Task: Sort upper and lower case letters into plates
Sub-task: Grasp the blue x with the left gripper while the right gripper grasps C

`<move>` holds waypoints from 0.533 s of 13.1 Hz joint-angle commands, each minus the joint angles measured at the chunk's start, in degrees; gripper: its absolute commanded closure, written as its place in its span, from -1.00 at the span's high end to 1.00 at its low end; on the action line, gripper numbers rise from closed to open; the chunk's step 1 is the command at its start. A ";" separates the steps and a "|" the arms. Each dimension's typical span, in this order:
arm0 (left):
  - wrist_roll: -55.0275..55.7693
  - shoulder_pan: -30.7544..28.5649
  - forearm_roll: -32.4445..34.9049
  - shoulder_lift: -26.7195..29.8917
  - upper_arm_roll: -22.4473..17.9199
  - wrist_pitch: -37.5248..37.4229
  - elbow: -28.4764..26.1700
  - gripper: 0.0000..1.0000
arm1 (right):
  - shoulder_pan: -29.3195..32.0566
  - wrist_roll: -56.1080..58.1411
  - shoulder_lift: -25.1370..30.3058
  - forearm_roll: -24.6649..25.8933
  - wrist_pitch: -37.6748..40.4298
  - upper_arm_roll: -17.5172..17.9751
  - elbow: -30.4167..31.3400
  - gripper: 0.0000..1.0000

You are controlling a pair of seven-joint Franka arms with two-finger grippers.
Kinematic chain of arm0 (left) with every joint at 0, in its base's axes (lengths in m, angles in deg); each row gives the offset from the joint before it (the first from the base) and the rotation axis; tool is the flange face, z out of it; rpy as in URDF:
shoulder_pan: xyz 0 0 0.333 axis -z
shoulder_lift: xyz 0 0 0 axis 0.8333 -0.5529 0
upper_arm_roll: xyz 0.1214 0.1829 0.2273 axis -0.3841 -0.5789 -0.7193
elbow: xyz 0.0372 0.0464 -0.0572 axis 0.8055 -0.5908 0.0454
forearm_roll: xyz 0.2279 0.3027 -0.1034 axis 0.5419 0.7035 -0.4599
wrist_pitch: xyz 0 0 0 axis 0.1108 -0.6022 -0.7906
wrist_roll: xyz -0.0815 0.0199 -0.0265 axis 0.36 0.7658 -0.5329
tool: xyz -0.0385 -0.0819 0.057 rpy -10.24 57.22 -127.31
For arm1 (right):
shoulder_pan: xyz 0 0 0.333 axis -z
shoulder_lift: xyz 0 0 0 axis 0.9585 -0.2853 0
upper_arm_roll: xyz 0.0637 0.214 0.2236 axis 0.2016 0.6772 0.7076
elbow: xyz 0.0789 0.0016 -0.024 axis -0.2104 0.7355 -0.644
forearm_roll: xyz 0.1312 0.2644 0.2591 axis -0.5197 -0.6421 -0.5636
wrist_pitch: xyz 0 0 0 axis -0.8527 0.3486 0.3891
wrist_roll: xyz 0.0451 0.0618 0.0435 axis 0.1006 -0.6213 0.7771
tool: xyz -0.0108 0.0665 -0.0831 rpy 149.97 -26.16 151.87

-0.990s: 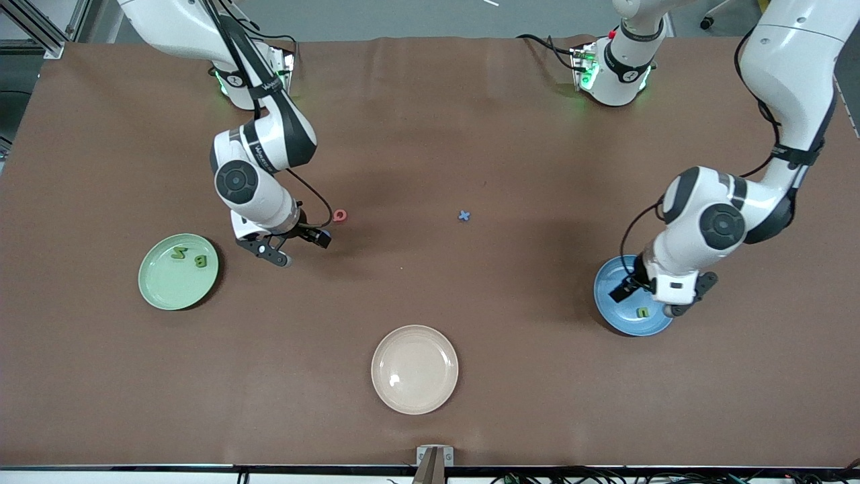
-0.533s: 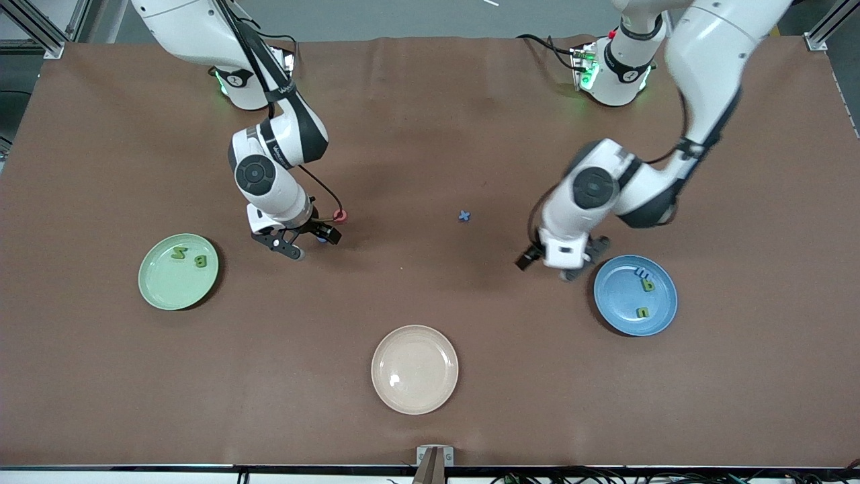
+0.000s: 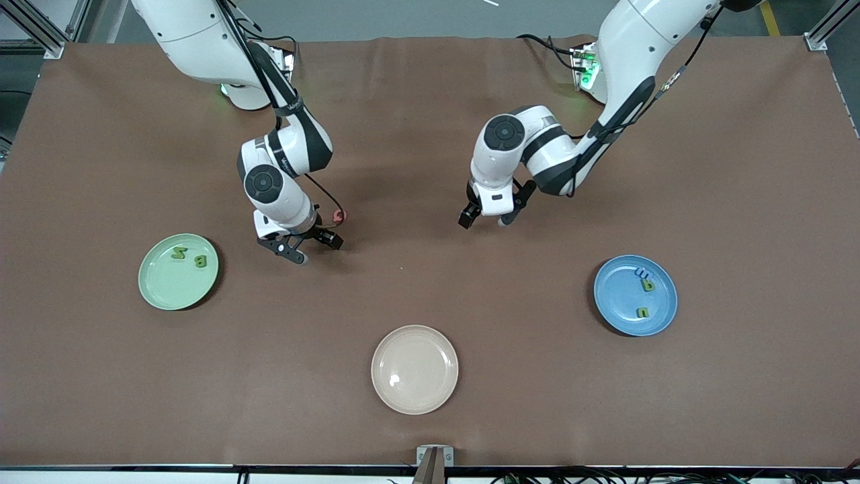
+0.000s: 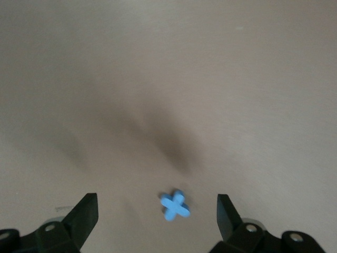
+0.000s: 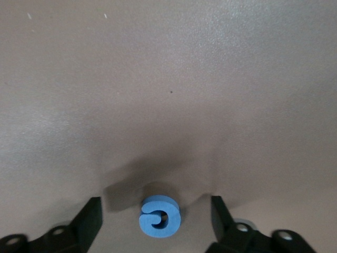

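1. Left gripper (image 4: 156,211) is hovering over the brown desk (image 3: 430,282) mid-span, fingers (image 4: 84,213) spread wide around a small blue foam cross-shaped letter (image 4: 175,205), not touching it.
2. Right gripper (image 5: 152,213) is sitting low with its fingers apart either side of a round blue foam letter (image 5: 159,216); a red foam letter (image 3: 339,216) is lying just beside that gripper.
3. Light green round plastic plate (image 3: 161,289) at the right arm's end is holding two green letters (image 3: 189,257).
4. Blue round plastic plate (image 3: 621,312) at the left arm's end is holding three letters (image 3: 643,286).
5. Beige round plate (image 3: 414,369) is lying nearest the front camera.
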 commanded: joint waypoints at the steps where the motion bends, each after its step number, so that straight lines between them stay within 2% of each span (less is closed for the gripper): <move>1: 13.15 0.07 9.59 -3.51 -0.32 2.36 0.22 0.95 | -0.97 -0.50 0.47 -1.13 -0.43 -0.59 0.66 0.53; 4: 16.52 0.86 10.59 -4.57 -0.23 2.54 0.48 0.95 | -1.06 -0.50 0.47 -1.13 -0.34 -0.59 0.66 0.15; 7: 19.78 2.53 10.94 -7.02 -0.41 2.54 3.64 0.93 | -1.32 -0.50 0.47 -1.13 -0.25 -0.50 0.66 -0.14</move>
